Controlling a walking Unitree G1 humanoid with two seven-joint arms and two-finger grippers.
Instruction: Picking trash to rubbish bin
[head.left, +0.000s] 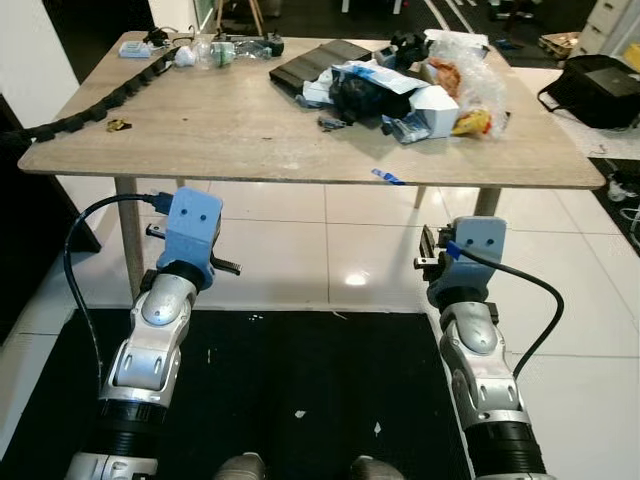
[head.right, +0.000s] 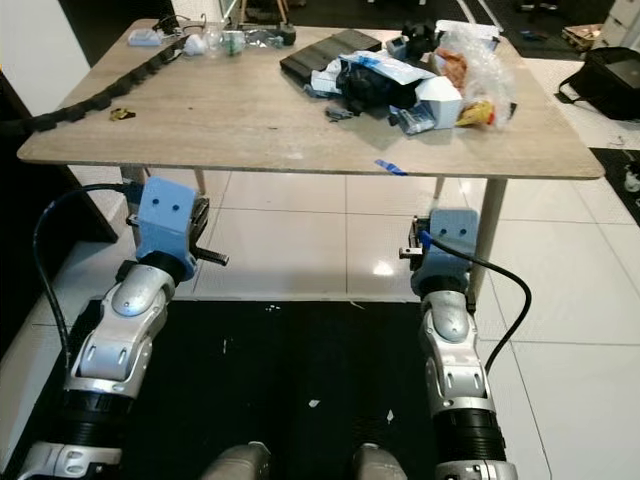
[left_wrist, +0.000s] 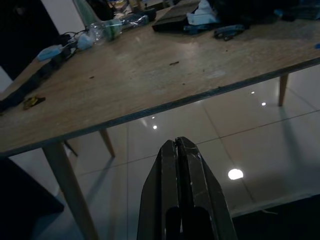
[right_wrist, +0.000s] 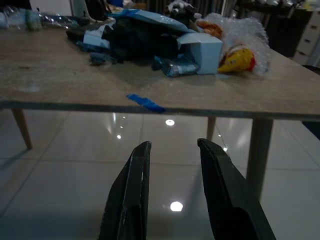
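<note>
Standing in front of a wooden table (head.left: 250, 130), both arms held short of its near edge, over white tile floor (head.left: 320, 250) and a black mat (head.left: 280, 390).

Trash pile (head.left: 400, 85) sits on the table's far right part: a black flat case (head.left: 315, 62), crumpled white and blue wrappers (head.left: 375, 78), a black bag (head.left: 355, 98), a white box (head.left: 435, 108) lying open toward the near side, a clear plastic bag (head.left: 475, 80) with orange and yellow packets inside, touching the box. A strip of blue tape (right_wrist: 145, 103) lies at the near table edge, just in front of the pile.

Far left part of the table: a black cable chain (head.left: 110, 95) running along the left edge, a clear plastic bottle (left_wrist: 112, 27), a small yellowish scrap (head.left: 118, 125) near the chain.

A black bag (head.left: 600, 90) is on the floor, right of the table.

Left gripper (left_wrist: 181, 150): fingers pressed together, nothing between them, above table height and pointing level towards the near edge.

Right gripper (right_wrist: 172, 150): fingers apart, nothing between them, pointing level above table height, well apart from the pile.

Rubbish bin: can't locate one.
</note>
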